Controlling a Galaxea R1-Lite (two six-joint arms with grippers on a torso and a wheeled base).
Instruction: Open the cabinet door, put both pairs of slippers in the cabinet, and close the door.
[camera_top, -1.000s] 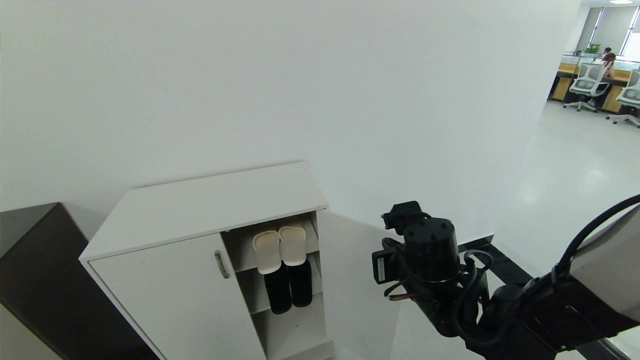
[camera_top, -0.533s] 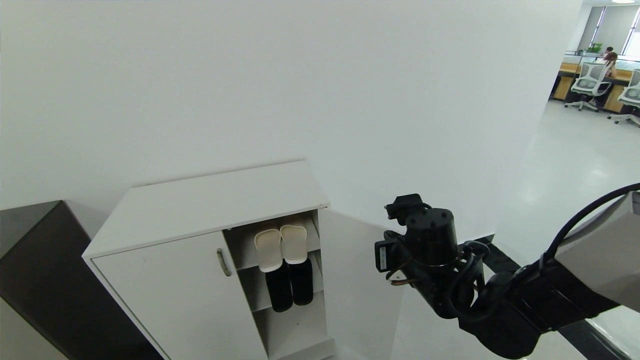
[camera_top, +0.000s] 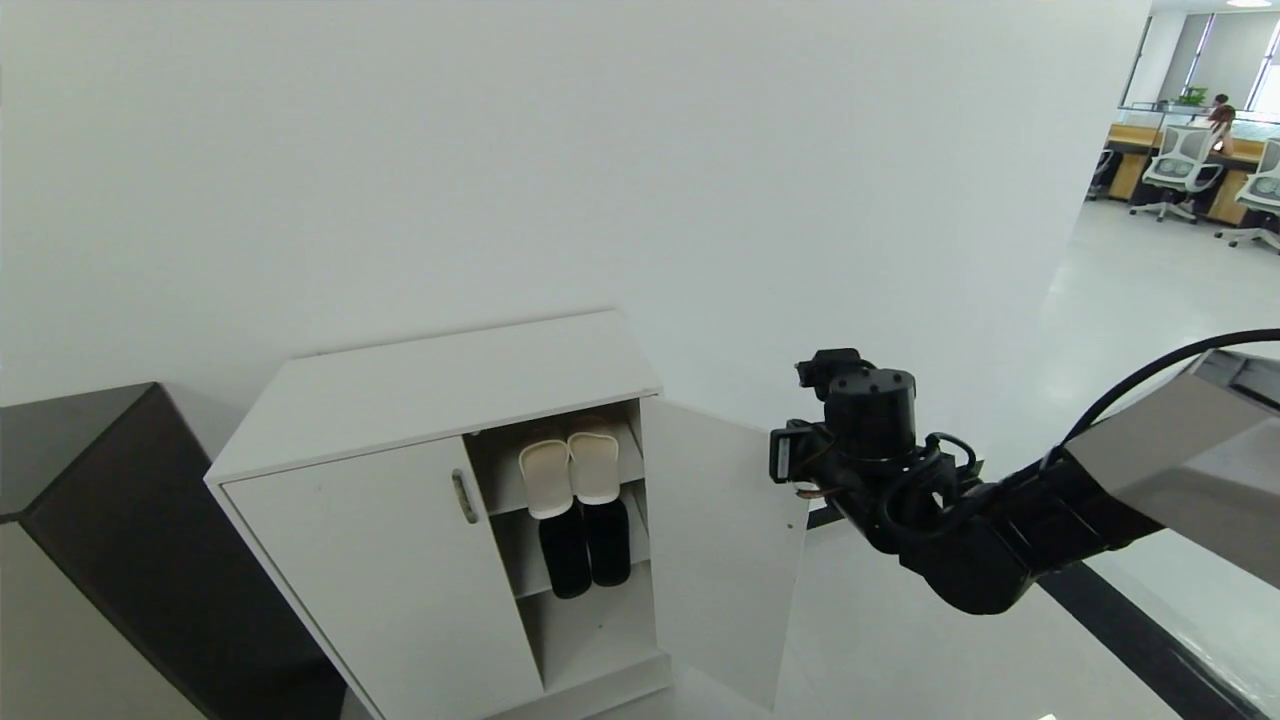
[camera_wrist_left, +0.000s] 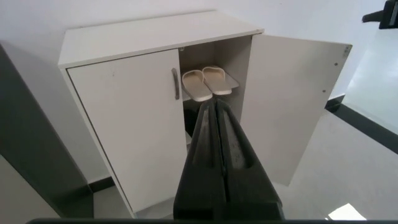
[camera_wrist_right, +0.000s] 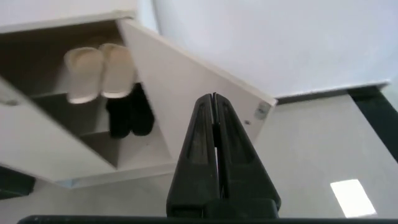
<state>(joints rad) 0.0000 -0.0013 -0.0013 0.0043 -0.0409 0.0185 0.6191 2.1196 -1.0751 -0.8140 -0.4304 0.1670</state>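
The cabinet (camera_top: 440, 380) is standing by the wall, and its right door (camera_top: 720, 540) is hanging wide open. The white slippers (camera_top: 572, 470) are lying side by side on the top shelf. The black slippers (camera_top: 585, 555) are sitting on the shelf just under them. The right gripper (camera_wrist_right: 214, 99) is hanging near the open door, its fingers pressed together and holding nothing. The left gripper (camera_wrist_left: 216, 107) is pointing at the cabinet, fingers pressed together too, and it is empty.

A dark unit (camera_top: 80, 490) stands against the white wall (camera_top: 600, 150), office chairs (camera_top: 1178, 165) far behind.
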